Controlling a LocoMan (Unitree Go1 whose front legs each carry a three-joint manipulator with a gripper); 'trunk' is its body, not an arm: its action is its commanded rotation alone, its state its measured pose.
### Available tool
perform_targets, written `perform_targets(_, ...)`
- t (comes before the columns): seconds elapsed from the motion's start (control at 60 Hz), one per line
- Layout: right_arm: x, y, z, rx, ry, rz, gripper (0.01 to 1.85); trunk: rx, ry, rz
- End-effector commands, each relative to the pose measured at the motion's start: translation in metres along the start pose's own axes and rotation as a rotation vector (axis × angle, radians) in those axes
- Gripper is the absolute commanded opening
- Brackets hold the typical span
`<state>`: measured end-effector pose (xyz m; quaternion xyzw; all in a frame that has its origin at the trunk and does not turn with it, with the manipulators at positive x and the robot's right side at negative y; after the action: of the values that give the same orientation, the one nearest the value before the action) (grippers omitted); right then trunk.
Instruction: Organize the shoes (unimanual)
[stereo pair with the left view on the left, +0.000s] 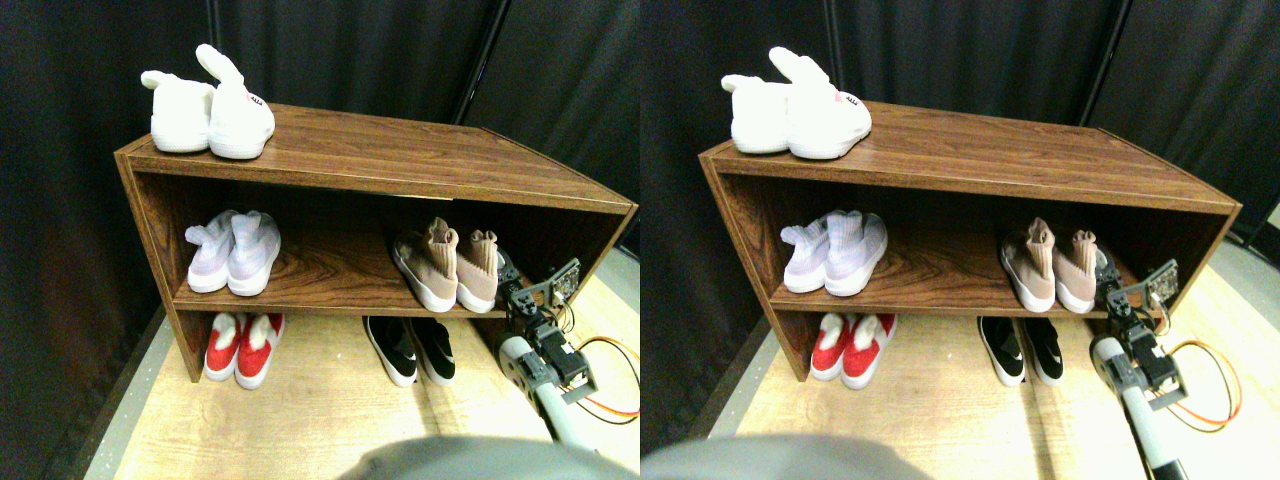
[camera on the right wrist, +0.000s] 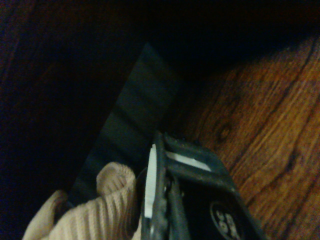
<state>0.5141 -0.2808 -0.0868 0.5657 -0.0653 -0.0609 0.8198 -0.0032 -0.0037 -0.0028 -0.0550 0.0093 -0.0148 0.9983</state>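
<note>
right gripper (stereo pair with the left view on the left: 512, 285) sits at the right end of the middle shelf (stereo pair with the left view on the left: 330, 290), right-centre of the frame, touching or just beside the outer tan shoe (stereo pair with the left view on the left: 478, 270) of the tan pair. its mate (stereo pair with the left view on the left: 428, 265) stands just left of it, heel toward the camera. in the wrist view the knit collar (camera on the right wrist: 107, 200) lies against the jaw frame at lower left, a white edge beside it. can't tell how far open the pincer is or whether it grips anything; the gap isn't visible. judgement: step is seating this shoe beside its mate. keep the push slow and parallel to the shelf edge, avoid tipping the collar or nudging the mate. black pair (stereo pair with the left view on the left: 412, 348) on the floor below is already side by side.
</note>
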Motion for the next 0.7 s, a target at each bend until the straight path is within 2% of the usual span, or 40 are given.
perform_targets(0.017,0.000,0.008,-0.003,0.026,-0.008,0.035,0.06,-0.014,0.018,0.011)
perform_targets(0.2,-0.003,0.007,-0.008,0.069,-0.026,0.022,0.06,-0.018,0.019,0.010)
perform_targets(0.433,-0.004,0.006,-0.007,0.040,-0.019,0.031,0.06,-0.019,0.015,0.010)
perform_targets(0.6,-0.004,0.006,-0.002,0.012,-0.019,0.038,0.06,-0.013,0.012,0.008)
perform_targets(0.7,0.000,0.004,0.008,-0.030,-0.037,0.027,0.06,-0.007,0.012,0.002)
